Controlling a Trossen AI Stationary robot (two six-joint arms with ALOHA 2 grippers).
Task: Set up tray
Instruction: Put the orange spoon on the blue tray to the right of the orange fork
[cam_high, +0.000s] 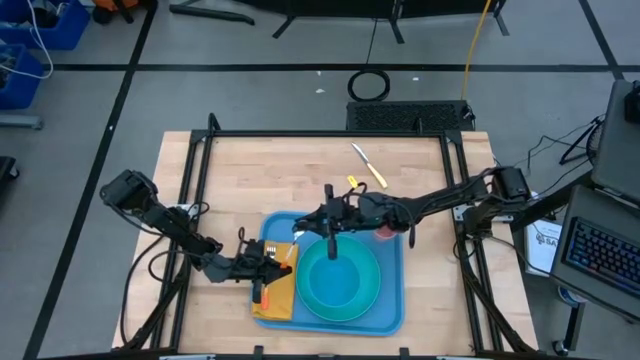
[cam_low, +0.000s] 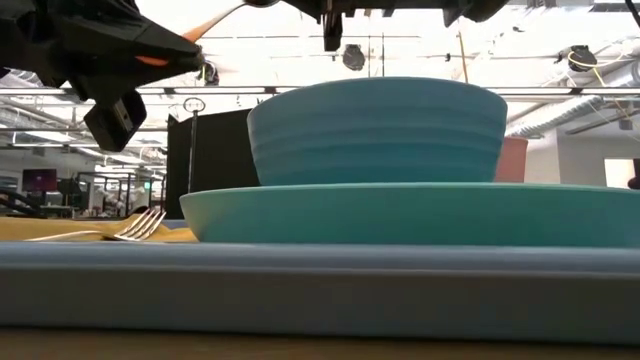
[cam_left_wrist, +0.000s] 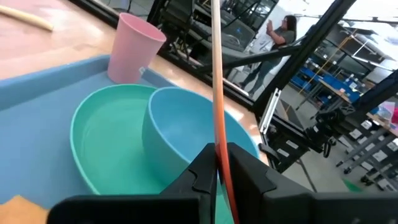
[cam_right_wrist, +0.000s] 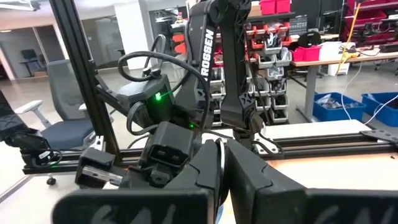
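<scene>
The light-blue tray (cam_high: 392, 300) lies at the table's near edge. On it a turquoise plate (cam_high: 368, 292) carries a blue bowl (cam_low: 375, 130), and a pink cup (cam_high: 386, 232) stands at the tray's far right corner. A yellow-orange napkin (cam_high: 272, 303) at the tray's left end bears a fork (cam_low: 130, 228). My left gripper (cam_high: 278, 255) hovers over the tray's left part, between napkin and plate, shut on an orange-handled utensil (cam_high: 291, 252). My right gripper (cam_high: 322, 218) hangs above the plate's far rim, fingers shut (cam_right_wrist: 221, 168), pointing level toward the left arm. It holds the utensil's pale end. My left gripper pinches the utensil's thin orange stem (cam_left_wrist: 217, 152) between its two fingers. The stem runs on along the fingers and out past their tips toward the bowl (cam_left_wrist: 177, 130). The utensil is lifted clear of tray and napkin, slanting upward, its pale end (cam_low: 232, 10) highest.
A yellow-handled knife (cam_high: 368, 165) and a small yellow piece (cam_high: 352, 182) lie on the wood beyond the tray. Black frame rails (cam_high: 330, 132) border the table. A person (cam_left_wrist: 283, 31) stands far off in the room. Bare wood lies left and right of the tray.
</scene>
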